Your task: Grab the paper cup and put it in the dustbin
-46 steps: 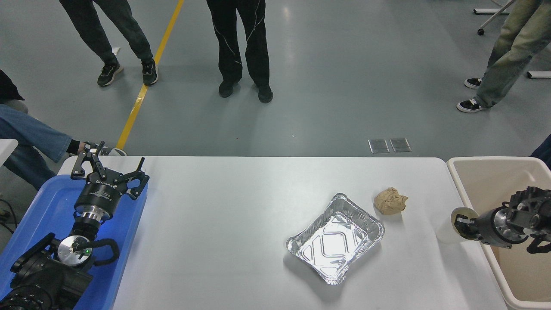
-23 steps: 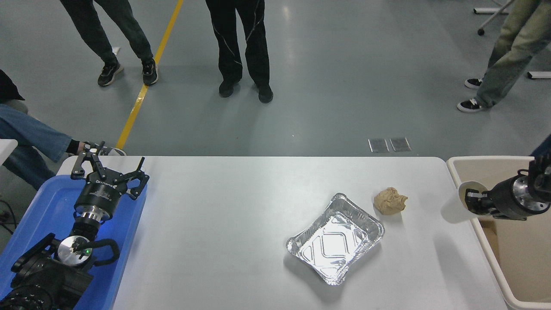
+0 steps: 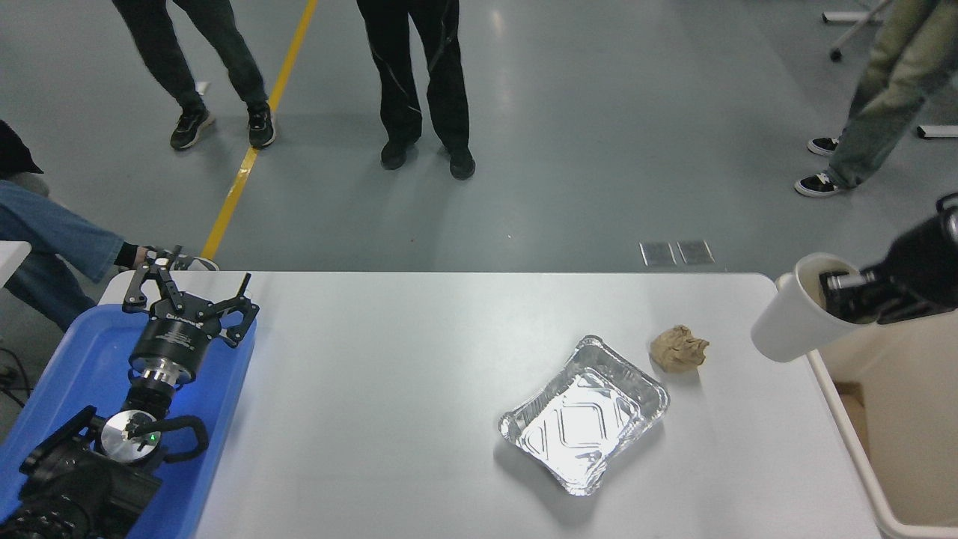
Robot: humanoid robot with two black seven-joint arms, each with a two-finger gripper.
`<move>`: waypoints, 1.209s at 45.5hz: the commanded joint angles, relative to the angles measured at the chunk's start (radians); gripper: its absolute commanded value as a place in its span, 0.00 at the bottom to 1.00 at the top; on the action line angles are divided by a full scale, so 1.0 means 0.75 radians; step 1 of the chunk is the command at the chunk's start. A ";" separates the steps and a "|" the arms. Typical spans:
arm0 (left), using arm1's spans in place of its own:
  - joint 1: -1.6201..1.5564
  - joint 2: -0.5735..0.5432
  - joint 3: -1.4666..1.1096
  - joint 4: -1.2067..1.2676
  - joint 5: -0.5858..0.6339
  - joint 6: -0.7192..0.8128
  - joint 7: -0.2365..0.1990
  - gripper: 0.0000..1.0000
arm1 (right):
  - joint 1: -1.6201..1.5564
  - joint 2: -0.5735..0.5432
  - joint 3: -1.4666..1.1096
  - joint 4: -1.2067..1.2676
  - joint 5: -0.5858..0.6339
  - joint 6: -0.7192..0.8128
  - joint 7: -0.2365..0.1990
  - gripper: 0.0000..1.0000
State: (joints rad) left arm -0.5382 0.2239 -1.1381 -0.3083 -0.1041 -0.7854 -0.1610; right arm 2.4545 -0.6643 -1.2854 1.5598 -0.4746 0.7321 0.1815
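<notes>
Paper cup hangs tilted in the air at the table's right end, its mouth turned up and toward the right gripper, its base pointing down-left over the tabletop. That gripper pinches the cup's rim — one finger dips inside the mouth. Just beside and below it sits the cream dustbin, off the table's right edge — the cup overlaps the bin's far-left corner. Left gripper rests spread open over the blue tray. Between them lie a foil tray and a crumpled brown paper ball.
</notes>
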 commanded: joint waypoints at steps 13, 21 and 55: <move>0.000 0.000 0.000 0.000 0.000 0.000 0.000 0.99 | 0.270 0.094 0.133 0.064 0.085 0.071 0.018 0.00; 0.000 0.000 0.000 0.000 0.000 0.000 0.000 0.99 | 0.229 0.094 0.131 0.056 0.083 0.071 0.014 0.00; 0.000 0.000 0.000 0.000 0.000 0.000 0.000 0.99 | -0.979 0.070 0.294 -0.914 0.089 -0.058 0.003 0.00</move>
State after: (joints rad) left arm -0.5383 0.2239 -1.1383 -0.3085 -0.1043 -0.7854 -0.1611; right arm 2.0471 -0.6019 -1.1527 1.1636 -0.4141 0.7431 0.1848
